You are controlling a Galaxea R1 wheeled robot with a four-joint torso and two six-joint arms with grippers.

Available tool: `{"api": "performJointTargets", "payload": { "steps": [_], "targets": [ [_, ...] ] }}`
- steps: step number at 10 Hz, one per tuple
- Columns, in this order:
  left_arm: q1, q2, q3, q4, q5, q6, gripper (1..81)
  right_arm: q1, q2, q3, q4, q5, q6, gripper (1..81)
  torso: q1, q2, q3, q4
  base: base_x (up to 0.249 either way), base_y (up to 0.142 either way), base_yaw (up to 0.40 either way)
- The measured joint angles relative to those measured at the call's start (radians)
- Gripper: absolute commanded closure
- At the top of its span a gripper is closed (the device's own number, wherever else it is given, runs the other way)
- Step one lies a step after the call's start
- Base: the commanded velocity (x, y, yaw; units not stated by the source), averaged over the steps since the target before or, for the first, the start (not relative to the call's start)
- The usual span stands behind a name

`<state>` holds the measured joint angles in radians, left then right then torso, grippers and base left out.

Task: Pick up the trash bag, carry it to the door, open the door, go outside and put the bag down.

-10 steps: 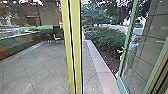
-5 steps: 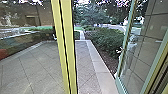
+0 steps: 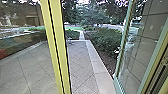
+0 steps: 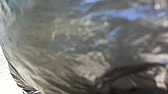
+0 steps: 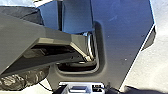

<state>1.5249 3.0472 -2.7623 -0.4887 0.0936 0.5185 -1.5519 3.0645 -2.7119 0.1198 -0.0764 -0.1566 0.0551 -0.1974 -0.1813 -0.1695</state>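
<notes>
The dark, shiny plastic of the trash bag (image 4: pixel 75 45) spreads across the left wrist view, crumpled and close to the camera. In the right wrist view, dark wrinkled plastic of the bag (image 5: pixel 25 78) shows beyond the robot's own body parts. The door (image 3: pixel 137 50), a glass leaf in a pale green frame, stands open at the right of the head view. A yellow door post (image 3: pixel 56 47) crosses the head view left of the opening. How the grippers' fingers stand cannot be made out.
Through the opening lies a tiled paved yard (image 3: pixel 80 62) with a pale stone edge (image 3: pixel 97 65). Bushes (image 3: pixel 105 37) grow on dark soil to its right. Left of the post, a glass pane (image 3: pixel 22 57) shows more paving behind it.
The head camera's picture has shifted: the yellow post stands farther left in it, and more of the paved yard shows between post and open door.
</notes>
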Motion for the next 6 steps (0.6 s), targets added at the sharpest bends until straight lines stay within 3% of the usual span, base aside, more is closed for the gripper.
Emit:
{"api": "performJointTargets", "payload": {
  "steps": [6],
  "targets": [
    [0.0,-0.001,0.0,0.002,0.0,0.0,81.1,-0.003,-0.001,0.0,0.0,0.0,0.0,1.0,0.0,0.0,0.0,0.0,0.0,-0.124,0.0]
  ]
}}
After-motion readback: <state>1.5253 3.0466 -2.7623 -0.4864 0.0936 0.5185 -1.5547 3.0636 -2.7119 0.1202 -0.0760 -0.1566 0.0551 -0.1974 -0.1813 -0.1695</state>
